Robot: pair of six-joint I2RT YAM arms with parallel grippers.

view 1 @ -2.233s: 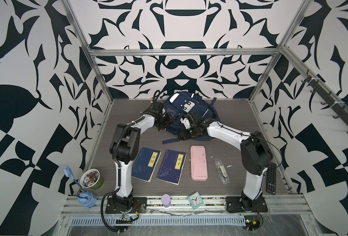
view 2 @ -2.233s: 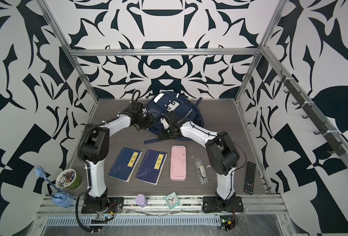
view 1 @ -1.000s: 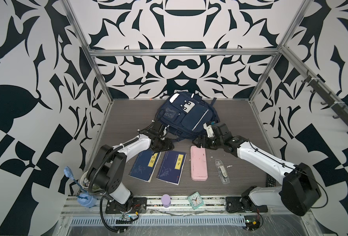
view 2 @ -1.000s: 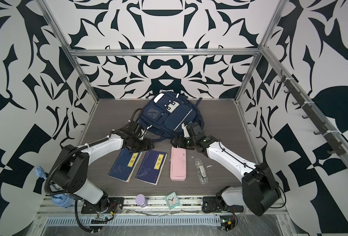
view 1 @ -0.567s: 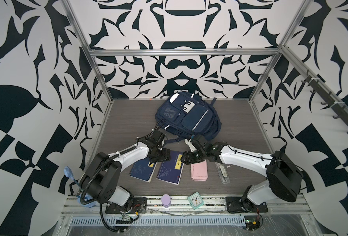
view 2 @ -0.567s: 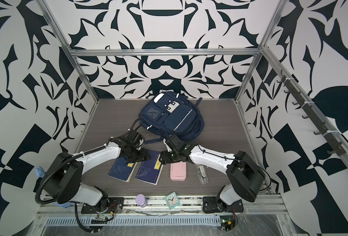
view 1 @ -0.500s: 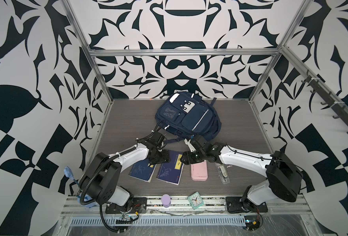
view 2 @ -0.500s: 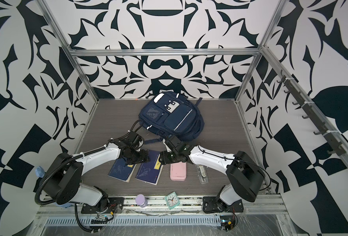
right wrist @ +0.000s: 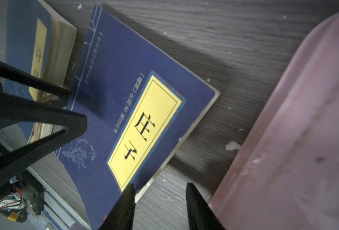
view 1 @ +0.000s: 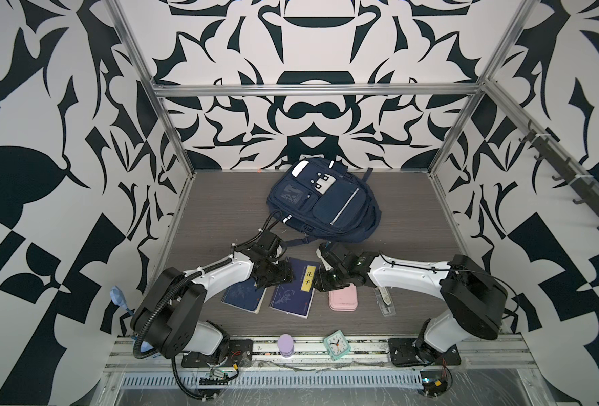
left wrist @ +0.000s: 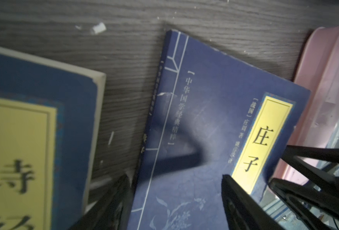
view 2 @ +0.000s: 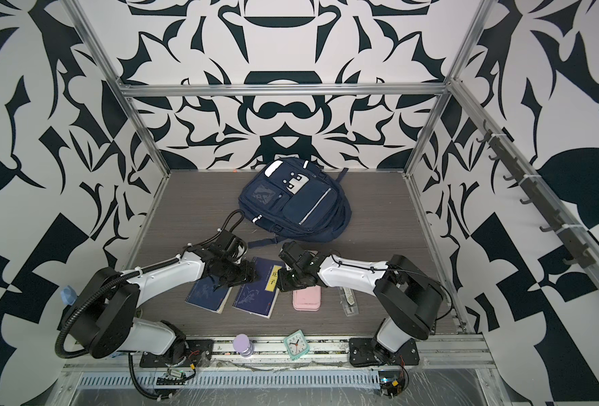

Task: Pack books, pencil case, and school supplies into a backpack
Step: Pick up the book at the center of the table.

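Lying flat at 12 o'clock, the backpack [view 1: 322,204] hides its inside from me; the books [view 1: 291,298], pencil case [view 1: 343,302] and school supplies [view 1: 384,302] sit from 7 to 4 o'clock. My left gripper [view 1: 284,277] and right gripper [right wrist: 160,197] hang parted over one of the books, holding nothing; table [view 1: 414,228] bare at 3 and 9 o'clock.

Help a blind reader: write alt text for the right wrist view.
A blue book with a yellow label lies on the table between another book and the pink case. The right gripper, jaws apart, straddles its edge; the left gripper hangs over its cover.
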